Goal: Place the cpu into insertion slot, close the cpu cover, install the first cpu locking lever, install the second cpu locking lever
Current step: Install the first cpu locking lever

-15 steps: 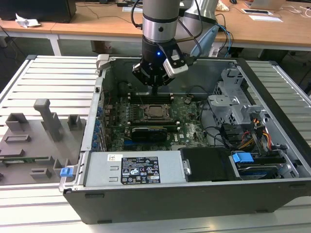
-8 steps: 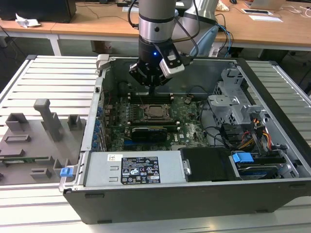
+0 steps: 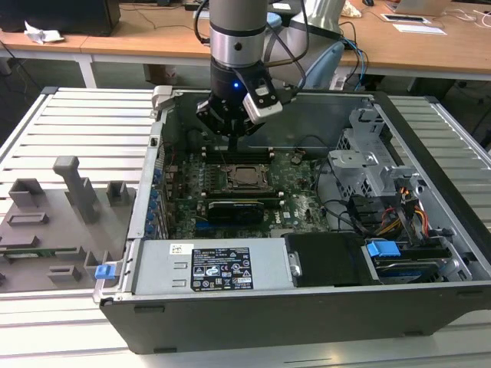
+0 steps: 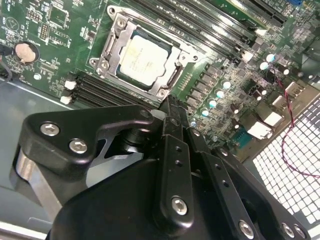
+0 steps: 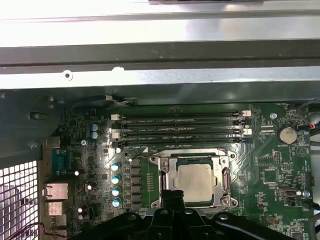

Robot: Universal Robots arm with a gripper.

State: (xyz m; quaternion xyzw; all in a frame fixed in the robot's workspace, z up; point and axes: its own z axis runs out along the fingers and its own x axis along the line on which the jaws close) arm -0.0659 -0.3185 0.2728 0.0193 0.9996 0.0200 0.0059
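The cpu (image 4: 145, 56) lies flat in the insertion slot (image 4: 161, 92), its pale metal face up. The cpu cover (image 4: 119, 24), a silver frame, lies down around it. In the first wrist view the cpu (image 5: 196, 181) sits inside the cover (image 5: 195, 161), with thin metal levers along the socket's sides. My gripper (image 4: 170, 102) is shut with nothing in it, and its black tip hangs just over one corner of the socket. In the exterior view my gripper (image 3: 232, 142) stands above the motherboard, just behind the cpu (image 3: 246, 175).
Long black memory slots (image 5: 180, 127) run beside the socket toward the case wall (image 5: 150, 55). A black graphics card (image 3: 234, 207) stands in front of the socket. A drive cage (image 3: 368, 146) and cables sit at the exterior view's right, and a grey fixture tray (image 3: 54, 222) lies outside the case.
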